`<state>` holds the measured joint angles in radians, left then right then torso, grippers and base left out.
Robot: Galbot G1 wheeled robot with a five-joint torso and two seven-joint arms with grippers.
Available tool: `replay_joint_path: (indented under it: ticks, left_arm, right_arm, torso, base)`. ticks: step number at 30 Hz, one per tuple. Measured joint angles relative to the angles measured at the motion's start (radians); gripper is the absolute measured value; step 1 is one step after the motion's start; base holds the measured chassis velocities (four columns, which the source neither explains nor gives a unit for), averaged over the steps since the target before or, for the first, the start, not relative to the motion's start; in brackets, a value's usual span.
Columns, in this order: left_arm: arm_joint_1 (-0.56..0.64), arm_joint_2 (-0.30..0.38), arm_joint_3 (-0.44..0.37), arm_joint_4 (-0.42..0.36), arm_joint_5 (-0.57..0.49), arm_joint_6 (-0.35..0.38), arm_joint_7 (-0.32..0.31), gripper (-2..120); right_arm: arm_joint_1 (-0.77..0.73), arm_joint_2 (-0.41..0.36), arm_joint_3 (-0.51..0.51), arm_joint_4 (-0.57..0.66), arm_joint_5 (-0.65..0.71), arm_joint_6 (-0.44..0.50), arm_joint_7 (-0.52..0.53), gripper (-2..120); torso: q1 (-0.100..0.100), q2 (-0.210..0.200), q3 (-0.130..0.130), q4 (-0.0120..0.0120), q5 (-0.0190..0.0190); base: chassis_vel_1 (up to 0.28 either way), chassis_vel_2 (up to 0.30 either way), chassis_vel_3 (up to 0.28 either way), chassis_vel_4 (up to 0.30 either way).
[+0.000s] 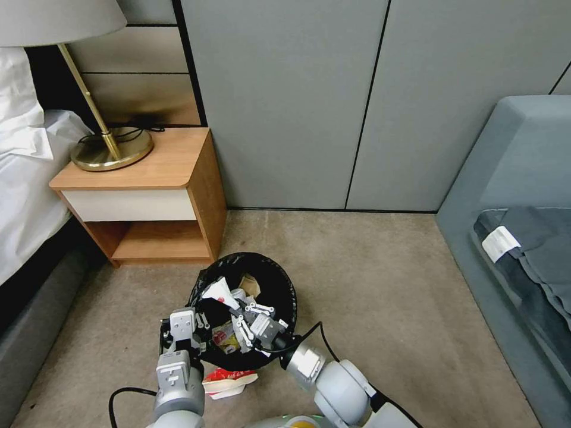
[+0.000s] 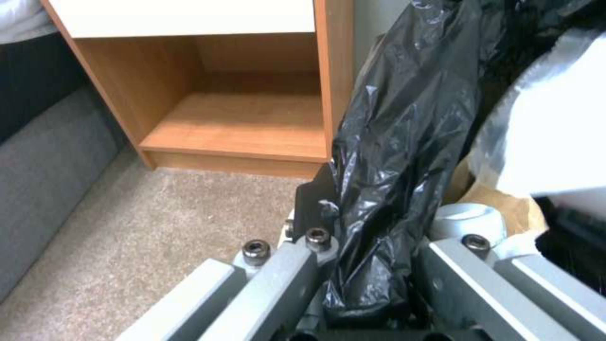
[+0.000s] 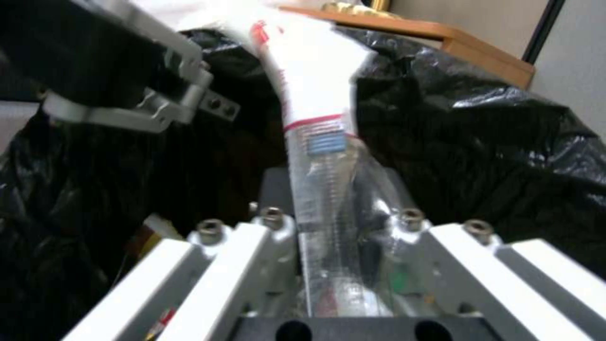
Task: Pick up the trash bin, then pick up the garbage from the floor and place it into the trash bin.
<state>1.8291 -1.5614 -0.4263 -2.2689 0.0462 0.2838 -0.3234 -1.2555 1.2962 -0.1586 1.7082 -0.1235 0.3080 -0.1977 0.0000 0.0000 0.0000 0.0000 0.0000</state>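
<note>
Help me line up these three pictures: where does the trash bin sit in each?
Head view: trash bin low centre, on the carpet before the nightstand.
Left wrist view: its black liner pinched by the left end effector.
Right wrist view: liner behind a wrapper.
Shared landmark: nightstand.

Both arms silver-grey, rounded joint housings. Black cables loop off each forearm near the trash bin (image 1: 244, 297). Left gripper (image 1: 185, 333) and right gripper (image 1: 253, 324): pale grey flat linkage bars, black hex socket screws, black base block.
</note>
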Motion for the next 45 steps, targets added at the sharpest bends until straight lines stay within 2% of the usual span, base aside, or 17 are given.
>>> replay_joint_path:
  ticks: [2, 3, 7, 10, 11, 13, 15, 17, 18, 21, 24, 31, 35, 37, 39, 41, 45]
  left_arm:
    - [0.0, 0.0, 0.0, -0.001, 0.0, 0.0, 0.0, 1]
    - [0.0, 0.0, 0.0, -0.003, -0.001, 0.0, 0.0, 1]
    - [-0.001, 0.0, 0.0, -0.005, -0.001, 0.0, -0.001, 1]
    - [-0.004, 0.002, -0.002, -0.005, -0.005, 0.001, -0.001, 1]
    - [-0.004, 0.002, -0.002, -0.005, -0.005, 0.001, -0.001, 1]
    - [-0.008, 0.002, -0.003, -0.006, -0.005, 0.003, -0.002, 1]
    - [-0.008, 0.002, -0.003, -0.007, -0.005, 0.004, -0.002, 1]
    - [-0.009, 0.002, -0.002, -0.009, -0.005, 0.007, -0.002, 1]
    - [-0.009, 0.002, -0.002, -0.009, -0.005, 0.007, -0.002, 1]
    - [-0.009, 0.002, -0.002, -0.01, -0.005, 0.008, -0.002, 1]
    - [-0.009, 0.003, -0.003, -0.01, -0.006, 0.009, -0.003, 1]
    - [-0.011, 0.004, -0.005, -0.006, -0.008, 0.009, -0.005, 1]
    - [-0.008, 0.01, -0.008, 0.009, -0.009, 0.008, -0.007, 1]
    - [-0.007, 0.011, -0.009, 0.01, -0.009, 0.007, -0.007, 1]
    - [-0.004, 0.015, -0.019, 0.01, -0.019, 0.006, -0.007, 1]
    - [-0.002, 0.016, -0.023, 0.008, -0.026, 0.005, -0.009, 1]
    - [0.002, 0.021, -0.038, 0.002, -0.041, 0.001, -0.012, 1]
  right_arm:
    - [-0.003, 0.0, 0.0, 0.0, -0.005, 0.0, 0.0, 25]
    - [-0.006, 0.001, 0.001, 0.0, -0.008, 0.001, 0.001, 32]
    - [-0.009, -0.002, 0.001, 0.003, -0.01, 0.002, 0.001, 41]
    - [-0.015, -0.01, 0.004, 0.015, -0.014, 0.005, 0.001, 58]
    - [-0.015, -0.01, 0.004, 0.015, -0.014, 0.005, 0.001, 58]
    - [-0.019, -0.011, 0.005, 0.019, -0.019, 0.009, 0.001, 70]
    - [-0.02, -0.011, 0.005, 0.02, -0.02, 0.009, 0.001, 73]
    - [-0.02, -0.011, 0.004, 0.023, -0.023, 0.011, 0.0, 84]
    - [-0.02, -0.011, 0.004, 0.023, -0.023, 0.011, 0.0, 84]
    - [-0.017, -0.013, 0.004, 0.034, -0.023, 0.011, 0.0, 97]
    - [-0.015, -0.016, 0.004, 0.044, -0.023, 0.011, 0.0, 104]
    - [-0.017, -0.014, 0.019, 0.084, -0.04, 0.026, 0.013, 112]
    - [-0.009, 0.026, 0.052, 0.135, -0.091, 0.058, 0.133, 114]
    - [-0.011, 0.032, 0.064, 0.155, -0.093, 0.058, 0.148, 114]
    - [-0.04, 0.049, 0.117, 0.245, -0.095, 0.055, 0.197, 112]
    - [-0.059, 0.055, 0.14, 0.281, -0.095, 0.048, 0.217, 112]
    - [-0.138, 0.071, 0.222, 0.372, -0.078, 0.036, 0.26, 105]
  torso:
    - [0.0, 0.0, 0.0, 0.0, 0.0]
    - [0.0, 0.0, 0.0, 0.0, 0.0]
    - [0.0, 0.0, 0.0, 0.0, 0.0]
    - [0.0, 0.0, 0.0, 0.0, 0.0]
    - [0.0, 0.0, 0.0, 0.0, 0.0]
    - [0.0, 0.0, 0.0, 0.0, 0.0]
    - [0.0, 0.0, 0.0, 0.0, 0.0]
    - [0.0, 0.0, 0.0, 0.0, 0.0]
    - [0.0, 0.0, 0.0, 0.0, 0.0]
    - [0.0, 0.0, 0.0, 0.0, 0.0]
    - [0.0, 0.0, 0.0, 0.0, 0.0]
    - [0.0, 0.0, 0.0, 0.0, 0.0]
    - [0.0, 0.0, 0.0, 0.0002, -0.0001]
    - [0.0, 0.0, 0.0, 0.0002, -0.0002]
    - [0.0, 0.0, 0.0, 0.0, -0.0001]
    - [0.0, 0.0, 0.0, 0.0, -0.0001]
    - [0.0, 0.0, 0.0, -0.0002, 0.0]
  base:
    - [0.0, 0.0, 0.0, 0.0]
    - [0.0, 0.0, 0.0, 0.0]
    - [0.0, 0.0, 0.0, 0.0]
    - [0.0, 0.0, 0.0, 0.0]
    - [0.0, 0.0, 0.0, 0.0]
    - [0.0, 0.0, 0.0, 0.0]
    - [0.0, 0.0, 0.0, 0.0]
    - [0.0, 0.0, 0.0, 0.0]
    - [0.0, 0.0, 0.0, 0.0]
    - [0.0, 0.0, 0.0, 0.0]
    - [0.0, 0.0, 0.0, 0.0]
    - [0.0, 0.0, 0.0, 0.0]
    - [0.0, 0.0, 0.0, 0.0]
    - [0.0, 0.0, 0.0, 0.0]
    - [0.0, 0.0, 0.0, 0.0]
    - [0.0, 0.0, 0.0, 0.0]
    - [0.0, 0.0, 0.0, 0.0]
